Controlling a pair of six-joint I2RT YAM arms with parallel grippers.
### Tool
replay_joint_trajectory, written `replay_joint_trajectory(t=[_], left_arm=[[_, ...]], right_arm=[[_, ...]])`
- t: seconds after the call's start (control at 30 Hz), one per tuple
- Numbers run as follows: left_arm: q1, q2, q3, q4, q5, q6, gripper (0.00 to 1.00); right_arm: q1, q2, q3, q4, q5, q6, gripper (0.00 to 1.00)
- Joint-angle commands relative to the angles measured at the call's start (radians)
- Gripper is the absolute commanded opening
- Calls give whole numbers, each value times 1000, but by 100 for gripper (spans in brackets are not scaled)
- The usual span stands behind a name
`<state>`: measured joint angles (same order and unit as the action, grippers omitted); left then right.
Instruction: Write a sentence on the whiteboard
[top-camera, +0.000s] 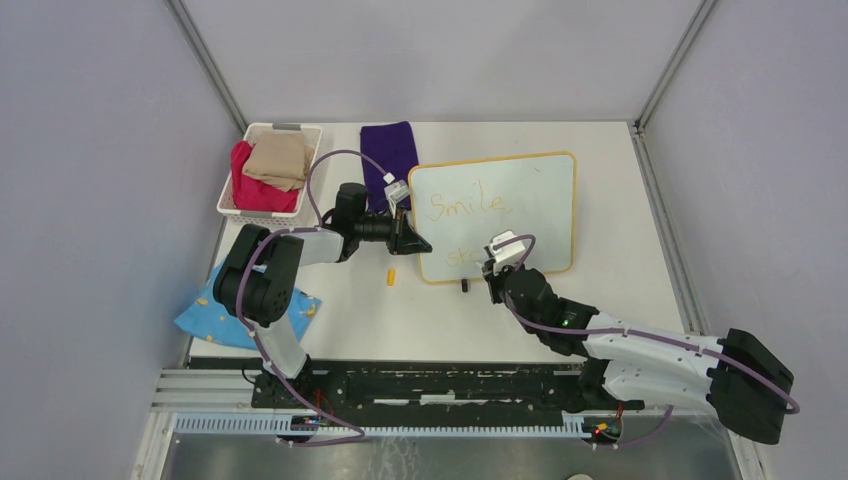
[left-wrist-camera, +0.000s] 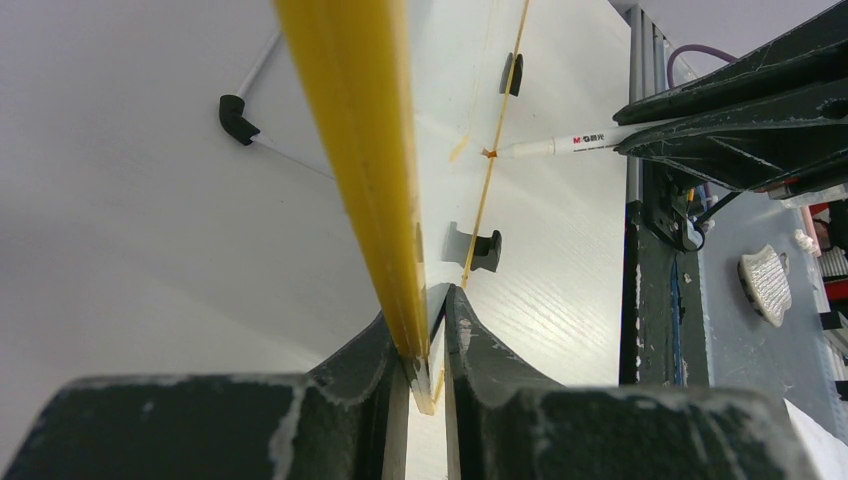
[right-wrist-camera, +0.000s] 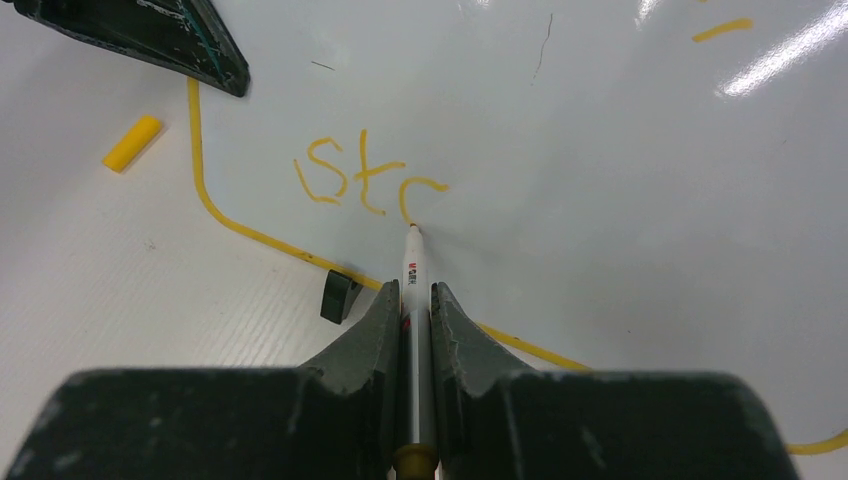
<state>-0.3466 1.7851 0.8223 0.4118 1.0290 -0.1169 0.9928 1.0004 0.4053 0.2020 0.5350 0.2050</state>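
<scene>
1. Right wrist view: the right hand is clamped on a white marker, which runs forward between its fingers.
2. Its orange tip touches the whiteboard at the lower end of the third letter of the second line.
3. That line of the sentence reads "st" plus a part-formed curved letter in thin orange-yellow strokes. In the top view "Smile," stands on the line above it.
4. A black foot sits at the board's near edge, just left of the marker.
5. A yellow cap lies on the counter, just off the board's near-left corner.
6. A blue cloth lies at the counter's near-left edge, by the left arm's base.
7. The left hand is clamped on the board's yellow-orange frame at its left edge, one finger on each face.
8. The board rests mid-counter, right of centre.
9. Farther back on the left, a white basket holds red and tan cloths.
10. A purple cloth lies beside it, just past the board's far-left corner.
</scene>
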Motion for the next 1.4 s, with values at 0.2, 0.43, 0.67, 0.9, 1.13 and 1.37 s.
replay_joint_trajectory(t=[0.2, 0.43, 0.67, 0.9, 1.13, 1.37], left_arm=[[-40, 79, -29, -143, -223, 143, 2], [-41, 79, -29, -145, -224, 145, 2], [-41, 79, -28, -146, -225, 146, 2], [-43, 82, -26, -149, -225, 148, 2], [-44, 82, -25, -153, -226, 149, 2], [-45, 81, -24, -155, -227, 150, 2]], right_arm=[[-24, -2, 57, -9, 73, -34, 0], [-37, 3, 88, -3, 70, -56, 0], [-45, 19, 104, 0, 58, -67, 0], [-46, 4, 58, -5, 40, -37, 0], [-47, -30, 3, -8, 8, -16, 0], [-46, -40, -13, -21, -10, -8, 0]])
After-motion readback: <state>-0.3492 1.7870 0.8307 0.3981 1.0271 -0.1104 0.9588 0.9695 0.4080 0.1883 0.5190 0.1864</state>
